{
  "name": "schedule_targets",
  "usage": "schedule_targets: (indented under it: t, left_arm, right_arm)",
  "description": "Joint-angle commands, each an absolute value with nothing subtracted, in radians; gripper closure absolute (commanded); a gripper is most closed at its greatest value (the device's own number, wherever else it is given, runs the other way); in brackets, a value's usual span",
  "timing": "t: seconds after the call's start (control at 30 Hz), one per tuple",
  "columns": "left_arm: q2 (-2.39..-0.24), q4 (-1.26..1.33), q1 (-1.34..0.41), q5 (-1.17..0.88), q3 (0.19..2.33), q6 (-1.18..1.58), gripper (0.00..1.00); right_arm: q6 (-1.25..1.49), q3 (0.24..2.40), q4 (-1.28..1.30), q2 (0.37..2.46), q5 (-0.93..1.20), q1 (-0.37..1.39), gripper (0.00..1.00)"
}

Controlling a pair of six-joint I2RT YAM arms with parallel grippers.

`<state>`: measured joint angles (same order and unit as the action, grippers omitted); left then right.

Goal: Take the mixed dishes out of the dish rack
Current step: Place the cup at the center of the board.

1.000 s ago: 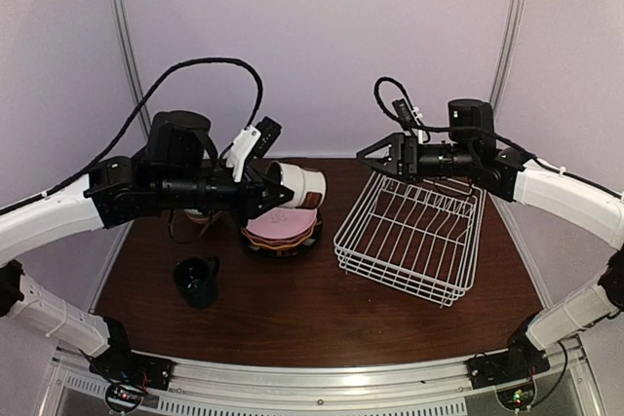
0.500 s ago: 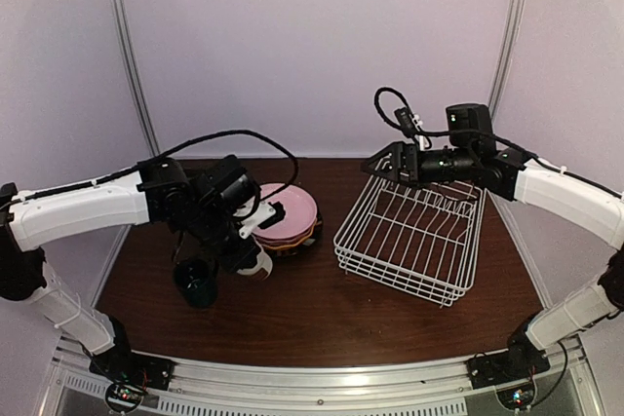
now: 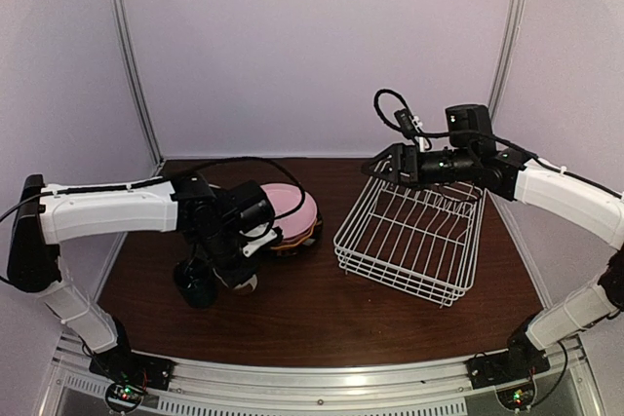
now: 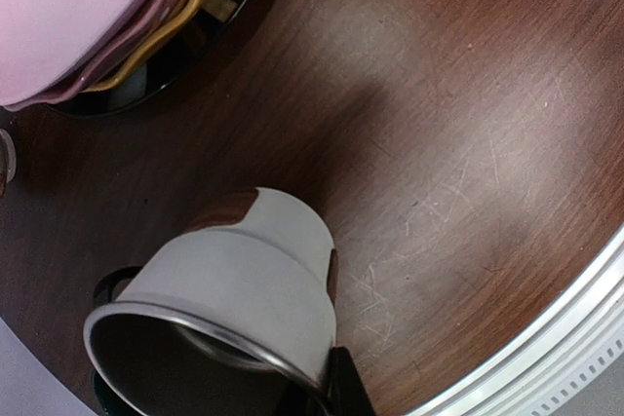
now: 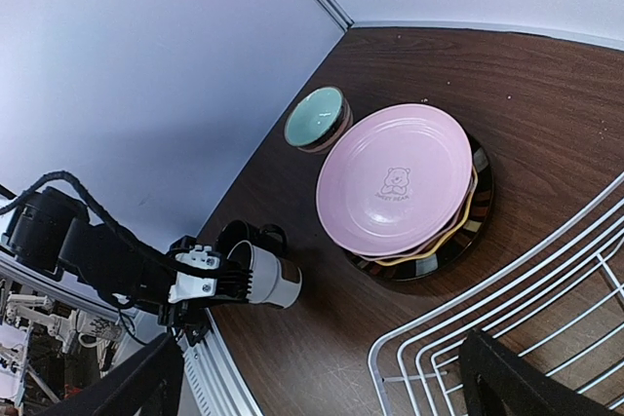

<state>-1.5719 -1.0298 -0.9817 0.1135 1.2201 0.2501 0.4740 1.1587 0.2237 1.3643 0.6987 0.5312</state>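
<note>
Dark wooden table (image 3: 322,323) under me, and here's the layout. The rack (image 3: 414,241), white wire, sits on the right half of it, turned a little askew. My right gripper (image 3: 372,169) hangs over the rack's far left corner, jaws spread wide and gripping nothing; from that wrist I see the rack's curved corner wires just beneath the fingers.

Over to the left of the rack, apart from it: the plate stack. The pink plate (image 5: 395,182) is on top with a small bear print in its middle, and another pink rim shows right under it. The yellow plate (image 5: 458,226) peeks out below those at the near edge, and the black-rimmed plate (image 5: 480,182) is at the bottom, flat on the wood.

Just beside the stack, toward the far left corner, stands the green bowl (image 5: 317,116), upright, brown outside.

Now my left gripper (image 5: 226,283): it's down low at the near left of the stack, clamped tight on the rim of the white cup (image 4: 244,280). That cup is tipped on its side, mouth toward my wrist, base pointing away. Whether it touches the wood, I cannot tell.

Right beside it, on the left, the dark cup (image 3: 195,282) stands on the table.
</note>
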Motion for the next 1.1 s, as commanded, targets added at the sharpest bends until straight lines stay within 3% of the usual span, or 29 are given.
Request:
schedule_targets:
  t: [0.0, 0.57, 0.77, 1.07]
  left_arm:
    - [-1.594, -1.026, -0.98, 0.116, 1.211, 0.224, 1.0]
    - [-1.668, -1.016, -0.999, 0.093, 1.19, 0.211, 0.98]
    - [-1.675, -1.023, -1.003, 0.085, 1.192, 0.211, 0.76]
    - [-1.627, -1.055, -1.004, 0.117, 1.274, 0.215, 0.24]
  right_arm:
    - [0.467, 1.172, 0.232, 1.348, 0.684, 0.525, 0.0]
    - [0.469, 1.178, 0.231, 1.352, 0.687, 0.518, 0.0]
    - [0.472, 1.178, 0.23, 1.352, 0.69, 0.517, 0.0]
    - [0.479, 1.18, 0.226, 1.34, 0.696, 0.517, 0.0]
